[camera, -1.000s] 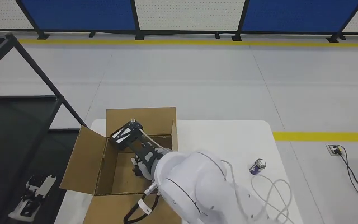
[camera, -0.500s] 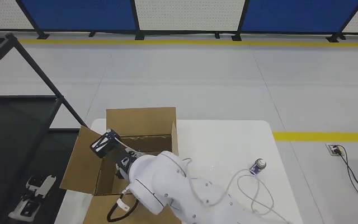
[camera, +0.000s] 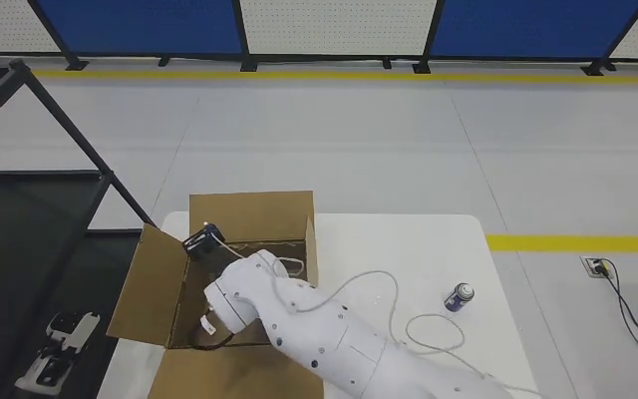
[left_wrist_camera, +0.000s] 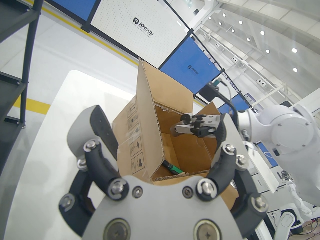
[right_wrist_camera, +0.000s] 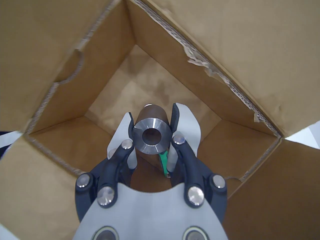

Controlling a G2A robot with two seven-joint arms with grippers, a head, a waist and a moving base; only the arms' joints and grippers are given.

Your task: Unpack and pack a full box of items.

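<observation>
- Slip risk at the right gripper (right_wrist_camera: pixel 153 112): smooth, round metal cylinder (right_wrist_camera: pixel 151 136) pinched along two narrow lines only; likely to rotate or drop under a jolt.
- Impact risk beneath: green-handled tool (right_wrist_camera: pixel 163 159) lying on the box floor close under the cylinder; likely to be struck by a dropped load.
- Snag risk at the box (right_wrist_camera: pixel 225 26): raised flaps and torn edges close around the wrist; likely to catch on sideways travel and drag the box across the table (camera: pixel 399 249).
- Right gripper: clamped on the cylinder, one finger on each side of the barrel, bore end toward the wrist. Held over the box opening, above the floor, clear of the walls.
- Left gripper (left_wrist_camera: pixel 162 121): spread wide, holding nothing, touching nothing. Judged to sit outside the box, near its 9 o'clock side.
- Box: at the 9 o'clock end of the table, all flaps open.
- Can (camera: pixel 460 296): upright on the table toward 3 o'clock, well apart from the box.
</observation>
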